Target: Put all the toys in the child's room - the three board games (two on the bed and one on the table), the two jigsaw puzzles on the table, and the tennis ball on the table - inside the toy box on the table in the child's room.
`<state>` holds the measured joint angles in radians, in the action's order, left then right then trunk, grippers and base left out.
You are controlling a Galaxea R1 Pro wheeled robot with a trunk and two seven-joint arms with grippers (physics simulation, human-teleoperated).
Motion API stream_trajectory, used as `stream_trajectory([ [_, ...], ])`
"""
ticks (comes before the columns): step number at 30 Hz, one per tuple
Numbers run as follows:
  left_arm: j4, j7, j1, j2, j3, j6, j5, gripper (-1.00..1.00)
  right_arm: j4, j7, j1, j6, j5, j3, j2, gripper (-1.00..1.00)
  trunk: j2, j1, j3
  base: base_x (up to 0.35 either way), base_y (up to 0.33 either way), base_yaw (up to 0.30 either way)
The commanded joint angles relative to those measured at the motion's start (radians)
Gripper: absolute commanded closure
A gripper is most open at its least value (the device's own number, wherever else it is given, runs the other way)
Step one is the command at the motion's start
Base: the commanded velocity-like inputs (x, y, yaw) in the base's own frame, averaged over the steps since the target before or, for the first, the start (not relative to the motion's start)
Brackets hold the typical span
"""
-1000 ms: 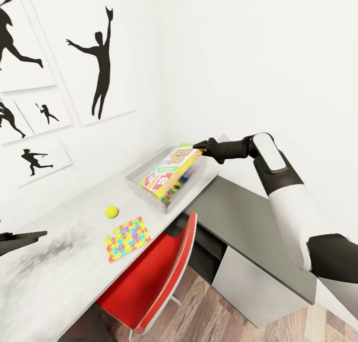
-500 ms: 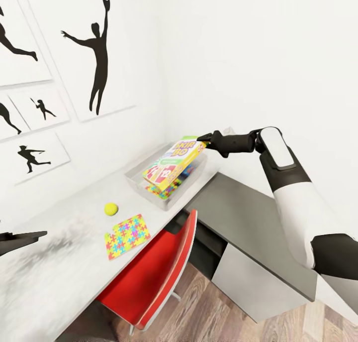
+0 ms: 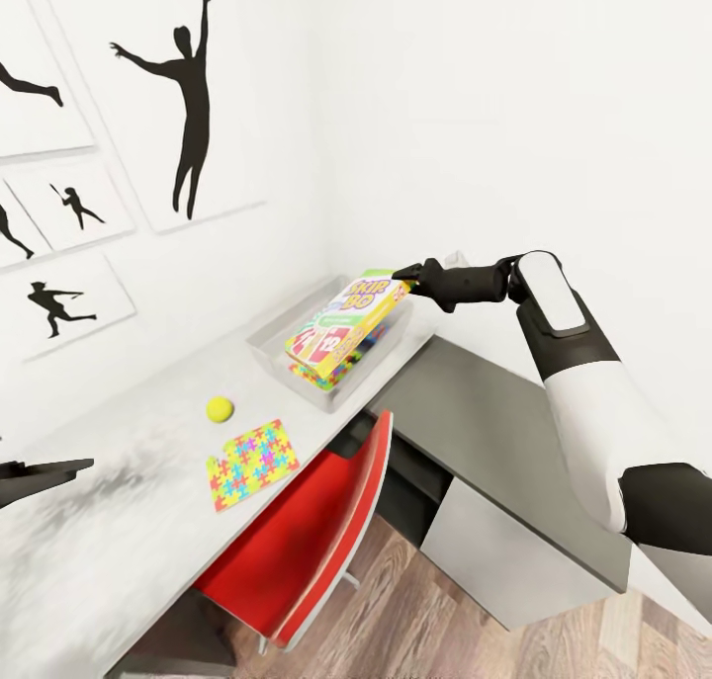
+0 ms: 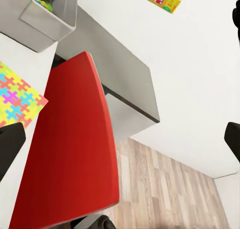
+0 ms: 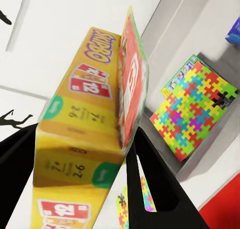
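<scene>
While the right gripper (image 3: 403, 280) pinches the far end of the SKIP-BO board game (image 3: 344, 326), the box hangs tilted over the toy box (image 3: 267, 348), its far end raised and its near end dipping toward the bin; gripping one end looks meant to let the low end go in first. Its long axis runs from the far right down to the near left, printed face up. In the right wrist view the fingers (image 5: 150, 184) clamp the box's broad faces, and a jigsaw puzzle (image 5: 192, 111) already lies in the bin below. On the table (image 3: 129, 531), near and left of the bin, wait the tennis ball (image 3: 220, 408) and a second jigsaw puzzle (image 3: 251, 464). The left gripper (image 4: 120, 139) hangs with fingers spread and empty above the red chair (image 3: 297, 551).
</scene>
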<state>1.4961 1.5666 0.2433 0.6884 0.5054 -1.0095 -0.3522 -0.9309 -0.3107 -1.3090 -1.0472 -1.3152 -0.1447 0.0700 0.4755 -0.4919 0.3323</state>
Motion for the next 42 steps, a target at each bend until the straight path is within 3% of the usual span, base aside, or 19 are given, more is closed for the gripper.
stream_trajectory([
  [1,0.001,0.004,0.001,0.0,0.0,-0.011,0.001,-1.0,-0.001,-0.01,-0.001,0.0,-0.012,-0.003,0.001,1.0,0.002,0.0,0.003,0.0,0.0,0.0],
  [10,0.0,0.004,0.001,0.003,0.009,-0.012,-0.007,-1.0,0.003,-0.01,-0.001,0.0,-0.012,-0.003,-0.001,1.0,0.002,0.0,0.018,0.0,0.0,0.0],
  [13,0.003,0.004,0.004,0.012,0.041,-0.021,-0.009,-1.0,0.003,-0.01,-0.001,0.0,-0.012,-0.003,0.0,1.0,0.002,0.0,0.023,0.0,0.0,0.0],
  [16,0.005,0.004,0.012,0.047,0.081,-0.033,-0.01,-1.0,0.004,-0.01,-0.001,0.0,-0.011,-0.003,-0.003,1.0,0.002,0.0,0.028,0.0,0.0,0.0],
  [17,0.005,0.004,0.014,0.08,0.094,-0.036,-0.012,-1.0,0.006,-0.01,-0.001,0.0,-0.01,-0.004,-0.006,1.0,0.002,0.0,0.03,0.0,0.0,0.0],
  [19,0.005,0.004,0.016,0.107,0.103,-0.038,-0.018,-1.0,0.007,-0.01,-0.001,0.0,-0.01,-0.004,-0.008,1.0,0.002,0.0,0.033,0.0,0.0,0.0],
  [21,0.006,0.004,0.017,0.123,0.11,-0.038,-0.041,-1.0,0.005,-0.01,-0.001,0.0,-0.01,-0.004,-0.008,1.0,0.002,0.0,0.037,0.0,0.0,0.0],
  [23,0.006,0.004,0.018,0.133,0.116,-0.038,-0.092,-1.0,0.003,-0.01,-0.001,0.0,-0.01,-0.004,-0.006,1.0,0.002,0.0,0.04,0.0,0.0,0.0],
  [25,0.007,0.004,0.019,0.138,0.119,-0.038,-0.131,-1.0,0.0,-0.01,-0.003,0.0,-0.01,-0.004,-0.005,1.0,0.002,0.0,0.043,0.0,0.0,0.0],
  [29,0.007,0.004,0.019,0.141,0.12,-0.038,-0.154,-1.0,-0.001,-0.01,-0.004,0.0,-0.01,-0.003,-0.007,1.0,0.002,0.0,0.05,0.0,0.0,0.0],
  [42,0.01,0.004,0.019,0.129,0.117,-0.038,-0.162,-1.0,-0.004,-0.009,-0.005,0.0,-0.012,-0.002,-0.002,1.0,0.002,0.0,0.071,0.0,0.0,0.0],
])
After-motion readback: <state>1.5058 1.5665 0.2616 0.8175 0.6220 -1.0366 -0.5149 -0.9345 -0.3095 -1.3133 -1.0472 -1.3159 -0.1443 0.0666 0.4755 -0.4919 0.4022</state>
